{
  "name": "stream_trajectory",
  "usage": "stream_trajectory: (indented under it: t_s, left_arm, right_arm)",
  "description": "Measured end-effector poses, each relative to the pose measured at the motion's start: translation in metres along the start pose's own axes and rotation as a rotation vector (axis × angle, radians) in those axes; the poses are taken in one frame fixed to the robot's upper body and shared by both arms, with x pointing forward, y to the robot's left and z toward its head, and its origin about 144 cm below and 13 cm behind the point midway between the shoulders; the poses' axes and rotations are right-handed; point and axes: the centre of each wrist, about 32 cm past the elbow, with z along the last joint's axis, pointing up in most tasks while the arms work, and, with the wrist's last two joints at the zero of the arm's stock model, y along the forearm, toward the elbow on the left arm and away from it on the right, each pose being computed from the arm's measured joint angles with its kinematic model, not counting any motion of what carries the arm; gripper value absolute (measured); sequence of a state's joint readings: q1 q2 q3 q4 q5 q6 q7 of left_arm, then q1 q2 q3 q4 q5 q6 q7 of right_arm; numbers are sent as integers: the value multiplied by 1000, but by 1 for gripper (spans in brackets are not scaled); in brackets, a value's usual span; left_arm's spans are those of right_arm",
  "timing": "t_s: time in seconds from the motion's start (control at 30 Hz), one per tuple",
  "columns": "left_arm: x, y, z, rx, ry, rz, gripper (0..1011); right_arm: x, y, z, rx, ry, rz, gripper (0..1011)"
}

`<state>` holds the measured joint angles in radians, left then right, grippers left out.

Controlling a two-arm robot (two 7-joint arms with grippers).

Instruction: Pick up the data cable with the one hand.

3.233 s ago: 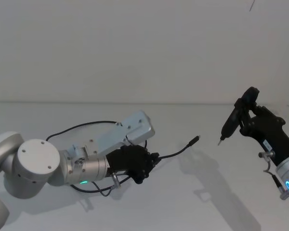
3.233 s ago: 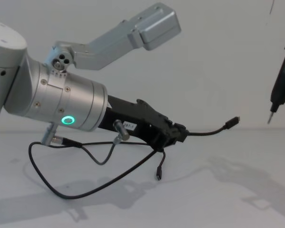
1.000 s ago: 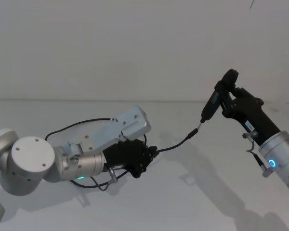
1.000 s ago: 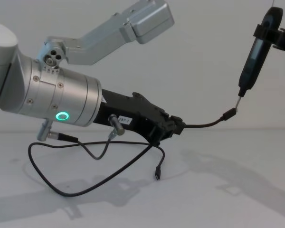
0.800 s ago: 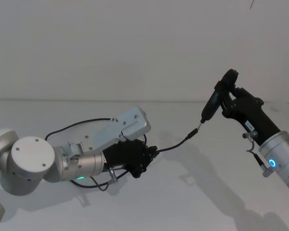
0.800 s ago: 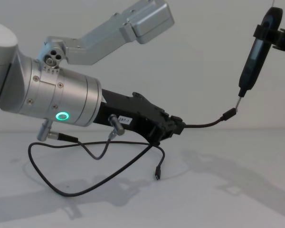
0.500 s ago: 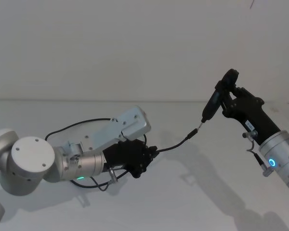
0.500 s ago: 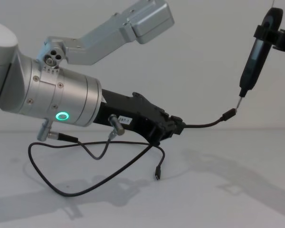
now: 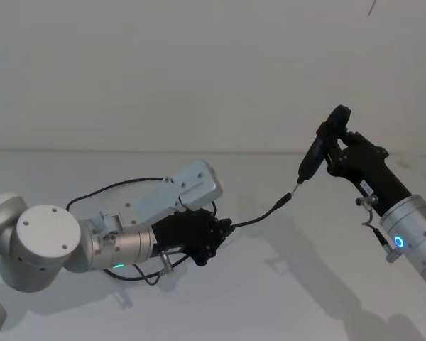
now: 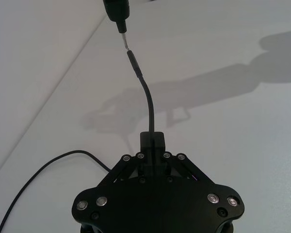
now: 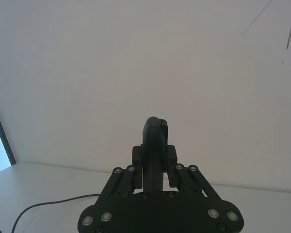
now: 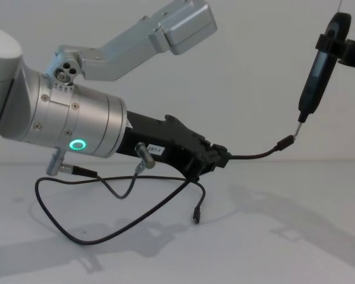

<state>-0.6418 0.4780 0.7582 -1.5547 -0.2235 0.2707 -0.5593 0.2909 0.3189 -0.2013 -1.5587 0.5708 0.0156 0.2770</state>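
The data cable (image 12: 257,155) is clamped between the closed jaws of the left gripper (image 12: 220,158), raised above the white table (image 9: 284,298); one plug is carried out toward two o'clock, while the rest hangs in a loop at seven o'clock. A slim black tool (image 12: 317,71) is gripped by the right gripper (image 9: 331,150), its metal tip held just beside the cable's raised plug.

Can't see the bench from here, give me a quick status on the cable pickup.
Left gripper shut on cable, one plug out front, the other dangling. Right gripper shut on tool, tip just above the front plug. Nothing in the way.
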Motion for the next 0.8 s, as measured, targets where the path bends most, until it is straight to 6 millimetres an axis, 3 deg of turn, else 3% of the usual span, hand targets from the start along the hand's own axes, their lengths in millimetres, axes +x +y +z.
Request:
stream_trajectory:
  t_s: [0.8]
  left_arm:
    - [0, 0, 0, 0, 0, 0, 36]
  right_arm:
    - [2, 1, -2, -15, -2, 4, 279]
